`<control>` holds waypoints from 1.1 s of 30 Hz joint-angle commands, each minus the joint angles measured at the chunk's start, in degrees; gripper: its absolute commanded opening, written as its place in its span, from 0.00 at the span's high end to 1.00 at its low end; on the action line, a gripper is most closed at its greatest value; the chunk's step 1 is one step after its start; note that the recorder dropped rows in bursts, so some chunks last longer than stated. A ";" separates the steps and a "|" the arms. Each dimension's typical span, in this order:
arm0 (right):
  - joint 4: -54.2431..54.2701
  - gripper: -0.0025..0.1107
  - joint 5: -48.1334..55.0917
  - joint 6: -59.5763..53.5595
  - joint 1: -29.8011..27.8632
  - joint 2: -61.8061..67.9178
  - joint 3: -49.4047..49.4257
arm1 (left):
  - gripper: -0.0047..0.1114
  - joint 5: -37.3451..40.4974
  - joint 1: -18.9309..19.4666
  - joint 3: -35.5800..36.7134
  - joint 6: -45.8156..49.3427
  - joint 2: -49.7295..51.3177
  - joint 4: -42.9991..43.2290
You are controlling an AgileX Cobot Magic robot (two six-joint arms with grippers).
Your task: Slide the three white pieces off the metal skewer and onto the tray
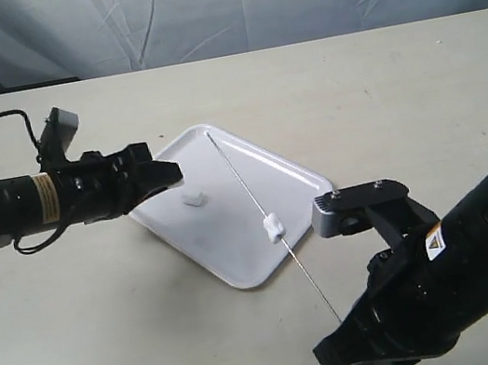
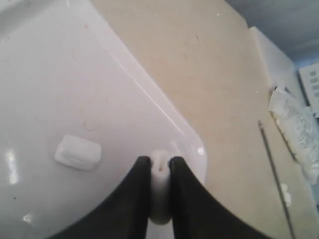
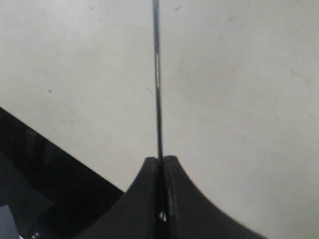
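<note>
The white tray (image 1: 239, 259) lies mid-table. The metal skewer (image 1: 241, 178) slants across it, and my right gripper (image 1: 342, 324) is shut on its near end; the right wrist view shows the rod (image 3: 157, 74) pinched between those jaws (image 3: 161, 160). One white piece (image 1: 273, 227) is still threaded on the skewer over the tray's near-right rim. A second piece (image 1: 193, 197) lies loose on the tray, also seen as a white piece (image 2: 78, 152) in the left wrist view. My left gripper (image 1: 174, 172) hovers over the tray's left side, shut (image 2: 160, 160) on the third piece (image 2: 160, 172).
Beige tabletop surrounds the tray. The table's near edge (image 3: 60, 154) runs just beside my right gripper, with dark floor beyond it. Crumpled white packaging (image 2: 294, 129) lies off past the skewer (image 2: 271, 164) in the left wrist view. A blue curtain backs the table.
</note>
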 commanded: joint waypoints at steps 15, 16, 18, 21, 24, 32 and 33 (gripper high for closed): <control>6.53 0.98 -9.51 0.21 -0.09 -0.41 -0.03 | 0.64 -12.24 -4.67 0.09 1.34 -0.53 -2.75; 7.40 0.98 -10.62 0.21 -0.09 -0.41 -0.03 | 0.64 -15.77 -4.67 0.09 1.19 -0.53 -2.75; 8.90 0.98 -12.15 0.21 -0.09 -0.41 -0.03 | 0.64 -21.18 -4.67 0.09 -0.22 -0.53 -2.38; 10.07 0.98 -13.75 0.21 -0.09 -0.41 -0.03 | 0.64 -21.18 -4.79 0.09 -3.24 -0.83 -1.17; 11.70 0.98 -14.12 -0.01 -0.09 -0.41 -0.03 | 0.64 -21.18 -5.29 0.09 -3.35 -0.83 1.35; 12.80 0.98 -14.37 -0.16 -0.09 -0.41 -0.03 | 0.64 -21.18 -10.23 0.09 -4.64 -0.83 2.86; 13.05 0.98 -14.10 -0.58 -0.09 -0.41 -0.03 | 0.64 -21.18 -11.07 0.09 -4.54 -0.83 1.53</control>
